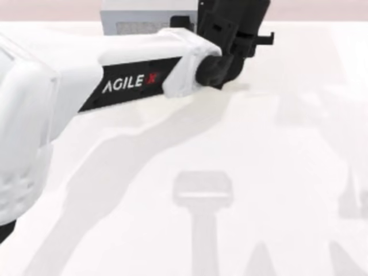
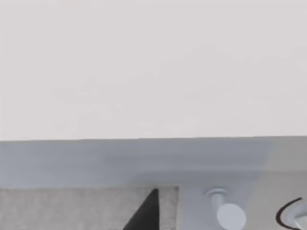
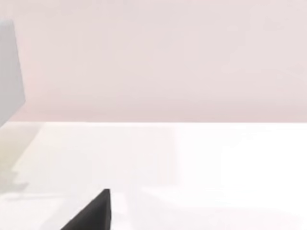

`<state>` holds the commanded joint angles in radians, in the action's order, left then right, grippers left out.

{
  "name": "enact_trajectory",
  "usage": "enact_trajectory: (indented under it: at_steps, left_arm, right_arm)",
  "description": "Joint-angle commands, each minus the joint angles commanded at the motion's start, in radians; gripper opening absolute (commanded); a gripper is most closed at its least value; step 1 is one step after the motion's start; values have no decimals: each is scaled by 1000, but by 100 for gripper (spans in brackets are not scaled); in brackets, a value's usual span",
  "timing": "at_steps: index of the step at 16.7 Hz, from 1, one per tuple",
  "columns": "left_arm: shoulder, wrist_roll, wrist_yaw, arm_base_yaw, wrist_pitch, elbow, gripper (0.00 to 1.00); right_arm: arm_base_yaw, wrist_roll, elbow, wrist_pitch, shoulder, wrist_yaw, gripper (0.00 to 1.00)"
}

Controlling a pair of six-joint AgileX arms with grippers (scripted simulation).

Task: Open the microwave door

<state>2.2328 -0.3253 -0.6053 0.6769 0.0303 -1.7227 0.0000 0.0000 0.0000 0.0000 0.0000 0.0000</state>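
Grey mesh of the microwave door [image 2: 81, 208] sits just before the left gripper [image 1: 238, 43] (finger spread: cannot tell) — right arm unseen, so the left is nearer.

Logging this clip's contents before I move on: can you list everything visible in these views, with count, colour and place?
microwave: one, light grey, far edge of the table, left of centre in the top view, largely hidden by the left arm.
microwave door: one, light grey with a speckled grey mesh window, on the microwave's front.
knob: one in view, pale grey, on the panel beside the door.
table: one, off-white, filling the top view.
left arm: white with a black band, reaching from the left to the microwave.
left end effector: black, at the microwave's front.
right arm: not seen in the top view.
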Motion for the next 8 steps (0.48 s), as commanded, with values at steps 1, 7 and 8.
enact_trajectory:
  at_steps: [1,7,8]
  left_arm:
    - [0,0,0,0,0,0,10]
    - [0,0,0,0,0,0,0]
    - [0,0,0,0,0,0,0]
  right_arm:
    - [0,0,0,0,0,0,100]
    - [0,0,0,0,0,0,100]
    - [0,0,0,0,0,0,100]
